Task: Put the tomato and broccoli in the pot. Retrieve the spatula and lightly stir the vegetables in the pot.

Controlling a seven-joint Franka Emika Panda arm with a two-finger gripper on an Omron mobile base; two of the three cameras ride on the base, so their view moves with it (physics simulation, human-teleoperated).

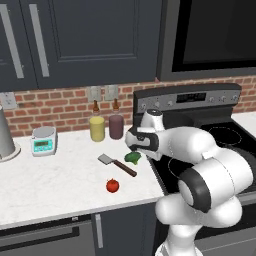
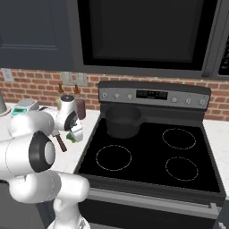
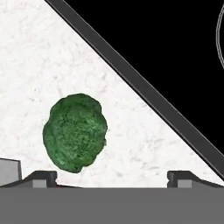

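Observation:
The broccoli [image 1: 132, 157] lies on the white counter near the stove's left edge, and from the hand camera its green head [image 3: 75, 132] sits left of centre. My gripper [image 1: 133, 149] hovers just above it, open, with the fingertips [image 3: 42, 176] spread wide and nothing between them. The spatula [image 1: 116, 164] lies flat just left of the broccoli, grey blade toward the wall. Nearer the counter's front edge rests the tomato [image 1: 112, 185]. The dark pot [image 2: 121, 120] stands on the stove's back left burner, and I see nothing in it.
A yellow jar [image 1: 97, 128] and a maroon jar [image 1: 116, 126] stand by the brick wall behind the spatula. A kitchen scale [image 1: 43, 140] and a grey cylinder [image 1: 5, 135] sit at the far left. The black cooktop [image 2: 147, 156] stretches to the right.

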